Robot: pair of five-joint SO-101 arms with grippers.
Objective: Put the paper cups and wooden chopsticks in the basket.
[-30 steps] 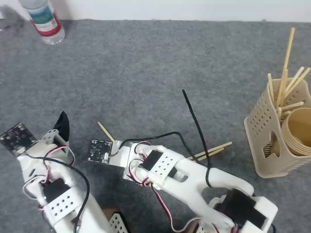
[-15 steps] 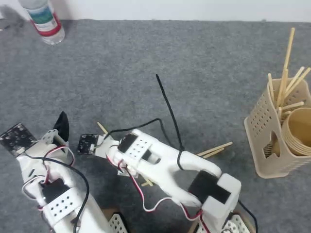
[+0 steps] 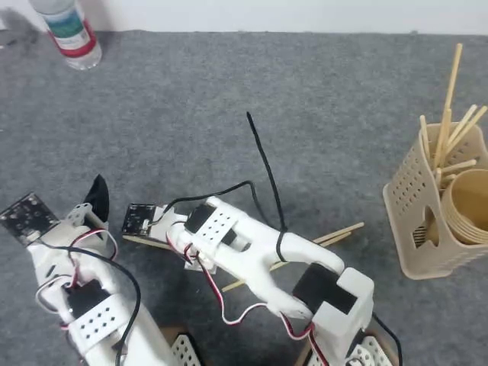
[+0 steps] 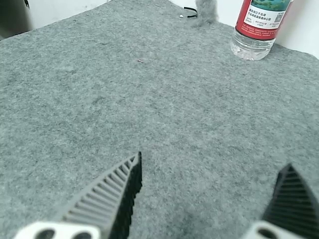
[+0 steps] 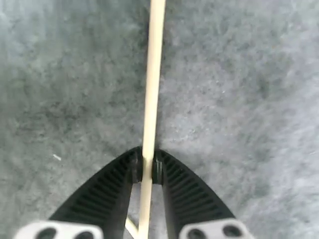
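Observation:
My right gripper [image 5: 147, 168] is shut on a wooden chopstick [image 5: 153, 74] low over the grey felt. In the high view that chopstick [image 3: 143, 241] pokes out under the right arm [image 3: 229, 238] near the table's front. Two more loose chopsticks [image 3: 339, 233] lie partly under that arm, toward the basket. The beige perforated basket [image 3: 415, 221] stands at the right edge and holds several chopsticks [image 3: 446, 130] and stacked paper cups [image 3: 467, 200]. My left gripper [image 4: 209, 186] is open over bare felt at the front left, with nothing between its fingers.
A clear water bottle with a red label [image 3: 70, 30] stands at the back left corner, seen also as the bottle [image 4: 259, 25] in the left wrist view. A black cable [image 3: 263, 164] arches up from the right arm. The grey felt mat [image 3: 229, 91] covers the table.
The right arm has lowered a little onto the short loose chopstick. That stick has turned from a diagonal to nearly level. The left arm has not moved.

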